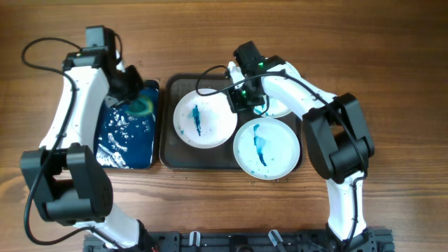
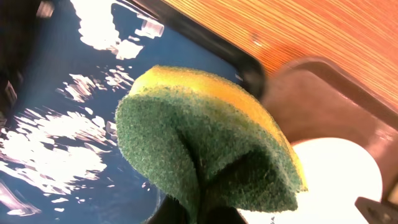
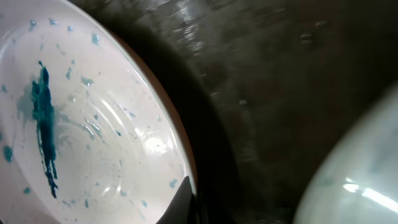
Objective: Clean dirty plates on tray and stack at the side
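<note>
The dark tray (image 1: 225,158) holds three white plates with blue-teal smears. The left plate (image 1: 204,119) also shows in the right wrist view (image 3: 81,124) and the left wrist view (image 2: 336,180). The front right plate (image 1: 266,148) lies flat. The back right plate (image 1: 281,106) is mostly hidden under my right arm, and its edge shows in the right wrist view (image 3: 360,180). My right gripper (image 1: 241,100) (image 3: 196,202) is shut on the left plate's right rim. My left gripper (image 1: 136,105) (image 2: 205,214) is shut on a yellow-green sponge (image 2: 205,137), above the blue tray's right edge.
A smaller dark blue tray (image 1: 119,140) with water in it lies left of the dark tray, close beside it. It fills the left of the left wrist view (image 2: 62,124). Bare wooden table surrounds both trays. Cables run near the right arm.
</note>
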Robot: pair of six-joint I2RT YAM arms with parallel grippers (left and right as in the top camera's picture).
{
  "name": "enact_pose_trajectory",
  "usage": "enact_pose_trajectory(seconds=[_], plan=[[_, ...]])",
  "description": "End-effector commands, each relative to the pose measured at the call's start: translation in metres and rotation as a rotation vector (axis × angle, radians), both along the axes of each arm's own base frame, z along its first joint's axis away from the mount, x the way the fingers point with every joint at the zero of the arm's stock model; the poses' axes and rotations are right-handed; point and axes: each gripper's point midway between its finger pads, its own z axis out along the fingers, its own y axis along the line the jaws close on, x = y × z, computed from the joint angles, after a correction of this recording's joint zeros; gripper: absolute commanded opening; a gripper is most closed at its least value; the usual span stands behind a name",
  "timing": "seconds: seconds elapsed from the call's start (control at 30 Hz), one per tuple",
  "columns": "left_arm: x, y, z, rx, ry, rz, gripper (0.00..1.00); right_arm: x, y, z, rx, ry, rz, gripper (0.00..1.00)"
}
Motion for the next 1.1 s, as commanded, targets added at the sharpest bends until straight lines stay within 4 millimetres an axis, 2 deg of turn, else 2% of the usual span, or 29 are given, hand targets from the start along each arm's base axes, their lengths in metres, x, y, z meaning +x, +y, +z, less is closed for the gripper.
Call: enact_pose_trajectory(seconds=[0.0,0.13,0.2,0.33,0.43,0.5,0.67,0.73,0.77,0.83,0.9,0.93,1.0,1.07], plan=[[-0.003,-0.061,-0.004,-0.088,0.023,-0.03,0.04,0.006,-0.006,-0.012,0.001,0.01,-0.022,0.04],[-0.006,-0.113,-0.013,-0.081,0.029,-0.124,0.04,0.006,-0.005,-0.011,0.007,0.01,-0.021,0.04],[-0.005,-0.125,-0.02,-0.056,0.025,-0.149,0.04,0.005,-0.006,-0.012,0.004,0.015,-0.022,0.04],[-0.007,-0.15,-0.056,-0.055,0.085,-0.168,0.04,0.002,-0.007,-0.013,0.0,0.024,-0.025,0.04],[-0.014,-0.158,-0.081,-0.041,0.147,-0.176,0.04,0.002,-0.007,-0.013,0.0,0.023,-0.025,0.04],[-0.019,-0.157,-0.099,-0.008,0.189,-0.137,0.04,0.003,-0.007,-0.013,0.0,0.023,-0.025,0.04],[-0.022,-0.139,-0.124,0.101,0.227,-0.03,0.04,0.001,-0.008,-0.014,-0.004,0.031,-0.025,0.04],[-0.023,-0.144,-0.128,0.077,0.238,-0.027,0.04,-0.003,-0.008,-0.014,-0.005,0.052,-0.034,0.04],[-0.023,-0.153,-0.128,0.027,0.24,-0.061,0.04,-0.004,-0.008,-0.014,-0.004,0.057,-0.036,0.04],[-0.021,-0.191,-0.122,-0.165,0.219,-0.247,0.04,-0.004,-0.008,-0.014,-0.003,0.06,-0.04,0.04],[-0.024,-0.23,-0.107,-0.369,0.172,-0.442,0.04,-0.003,-0.008,-0.014,-0.001,0.057,-0.041,0.04],[-0.025,-0.241,-0.101,-0.43,0.153,-0.505,0.04,-0.003,-0.008,-0.014,0.0,0.056,-0.041,0.04],[-0.025,-0.239,-0.104,-0.403,0.152,-0.505,0.04,-0.003,-0.008,-0.014,0.0,0.056,-0.041,0.04],[-0.019,-0.206,-0.119,-0.208,0.176,-0.367,0.04,-0.003,-0.008,-0.014,-0.001,0.056,-0.043,0.04]])
